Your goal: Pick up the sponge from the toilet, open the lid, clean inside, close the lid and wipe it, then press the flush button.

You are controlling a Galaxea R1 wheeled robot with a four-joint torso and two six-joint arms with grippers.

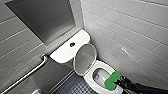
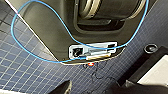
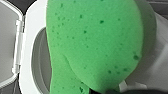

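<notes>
We see the sponge [image 1: 111, 81] over the front rim of the toilet [image 1: 88, 79], its long axis running from about one to seven o'clock in the head view, pinched at its four o'clock edge by the right pincer [image 1: 120, 82]. The toilet's inside lies at ten o'clock from the sponge, in front of the raised lid [image 1: 85, 58], which we judge a short reach. We read no brand or writing anywhere.

Head view: high up, facing forward and down onto the toilet [image 1: 66, 52], at middling distance.
Right wrist view: very near, facing the sponge [image 3: 95, 45] over the toilet. Shares sponge, toilet and raised lid [image 3: 7, 37] with the head view.
Left wrist view: facing down, near the dark blue tiled floor [image 2: 22, 67]. Shares that floor with the head view.
</notes>
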